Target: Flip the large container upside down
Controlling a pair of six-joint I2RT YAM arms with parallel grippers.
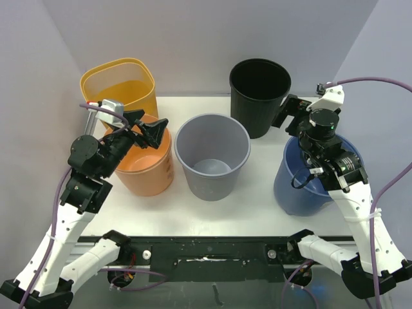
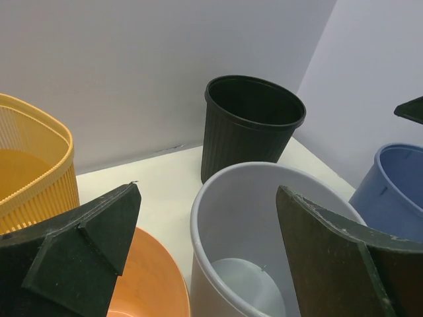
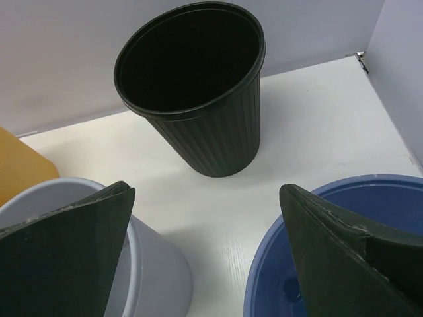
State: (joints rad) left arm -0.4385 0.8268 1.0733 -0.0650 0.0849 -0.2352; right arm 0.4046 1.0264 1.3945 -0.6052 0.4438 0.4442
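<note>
Containers, five in all, are seen standing upright on the tabletop [image 1: 257, 215]: a yellow mesh basket [image 1: 119, 84] and a black bin [image 1: 257, 109] at the far side, an orange bucket [image 1: 147, 174], a grey bucket [image 1: 212, 183] and a blue bucket [image 1: 293, 187] nearer; the grey bucket, taken here as the large container, is placed in the middle, mouth up, with only its bare floor seen inside; the jaws of the left gripper [image 1: 149, 129] are spread wide over the orange bucket, nothing gripped; the jaws of the right gripper [image 1: 291, 116] are spread wide above the blue bucket's far rim, beside the black bin, nothing gripped.
</note>
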